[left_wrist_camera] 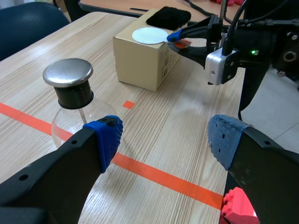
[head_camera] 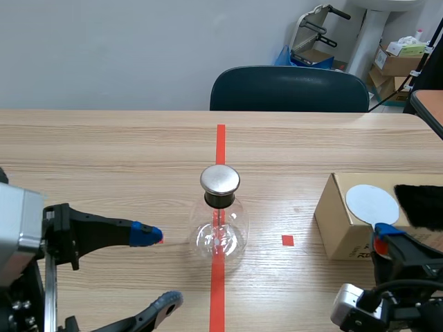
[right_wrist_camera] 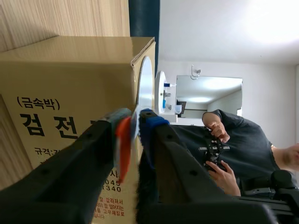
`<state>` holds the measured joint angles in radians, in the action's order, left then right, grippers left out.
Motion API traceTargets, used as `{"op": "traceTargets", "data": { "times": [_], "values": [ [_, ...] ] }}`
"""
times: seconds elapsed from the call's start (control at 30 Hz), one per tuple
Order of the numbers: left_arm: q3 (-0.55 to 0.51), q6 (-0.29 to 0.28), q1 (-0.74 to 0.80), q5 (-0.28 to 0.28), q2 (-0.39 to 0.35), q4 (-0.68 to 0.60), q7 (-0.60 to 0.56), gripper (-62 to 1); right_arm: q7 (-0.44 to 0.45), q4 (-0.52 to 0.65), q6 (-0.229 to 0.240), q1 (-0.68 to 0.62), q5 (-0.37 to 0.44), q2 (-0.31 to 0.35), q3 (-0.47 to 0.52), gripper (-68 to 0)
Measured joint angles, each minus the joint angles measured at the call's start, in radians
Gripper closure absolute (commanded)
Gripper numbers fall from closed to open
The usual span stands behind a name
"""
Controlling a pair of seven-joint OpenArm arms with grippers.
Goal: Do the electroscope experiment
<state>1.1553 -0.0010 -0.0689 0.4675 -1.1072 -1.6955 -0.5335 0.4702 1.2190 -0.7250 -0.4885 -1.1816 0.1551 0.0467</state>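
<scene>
one person (right_wrist_camera: pixel 233 140) beyond box (right_wrist_camera: pixel 60 70) and disc (right_wrist_camera: pixel 145 88), right wrist view only

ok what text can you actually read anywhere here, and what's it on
"(금속박)": side of the cardboard box.
"검 전": large, below it; the rest is hidden behind the right hand.
"규격:": starts a smaller line; the rest and the digits below are partly hidden.
Box print in the other two views: too small to read.
No print seen on the white disc.
</scene>
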Motion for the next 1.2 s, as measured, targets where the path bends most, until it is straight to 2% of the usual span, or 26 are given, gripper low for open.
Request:
{"op": "traceTargets", "data": {
  "times": [0.1, 0.27, 0.33, 0.43, 0.53, 0.7, 0.8, 1.2],
  "values": [
    [0.000, 0.010, 0.014, 0.000, -0.020, -0.039, 0.009, -41.1, 0.000, 0.000, 0.000, 0.000, 0.000, 0.000, 0.000, -36.6],
    [-0.001, 0.144, 0.045, -0.020, -0.013, -0.092, 0.076, -41.1, 0.000, 0.000, 0.000, 0.000, 0.000, 0.000, 0.000, -59.3],
    [-0.002, 0.159, 0.055, -0.051, -0.012, -0.094, 0.089, -41.1, 0.000, 0.000, 0.000, 0.000, 0.000, 0.000, 0.000, -67.9],
    [-0.002, 0.158, 0.071, -0.100, -0.012, -0.094, 0.089, -41.1, 0.000, 0.000, 0.000, 0.000, 0.000, 0.000, 0.000, -67.9],
    [-0.002, 0.158, 0.087, -0.100, -0.011, -0.094, 0.088, -40.9, 0.000, 0.000, 0.000, 0.000, 0.000, 0.000, 0.000, -67.9],
    [-0.002, 0.154, 0.094, -0.094, 0.033, -0.094, 0.050, -34.6, 0.000, 0.000, 0.000, 0.000, 0.000, 0.000, 0.000, -67.9],
    [-0.003, 0.152, 0.094, -0.128, 0.062, -0.094, 0.051, -34.6, 0.000, 0.000, 0.000, 0.000, 0.000, 0.000, 0.000, -67.9],
    [-0.003, 0.147, 0.094, -0.127, 0.065, -0.094, 0.060, -34.7, 0.000, 0.000, 0.000, 0.000, 0.000, 0.000, 0.000, -67.9]
  ]
}}
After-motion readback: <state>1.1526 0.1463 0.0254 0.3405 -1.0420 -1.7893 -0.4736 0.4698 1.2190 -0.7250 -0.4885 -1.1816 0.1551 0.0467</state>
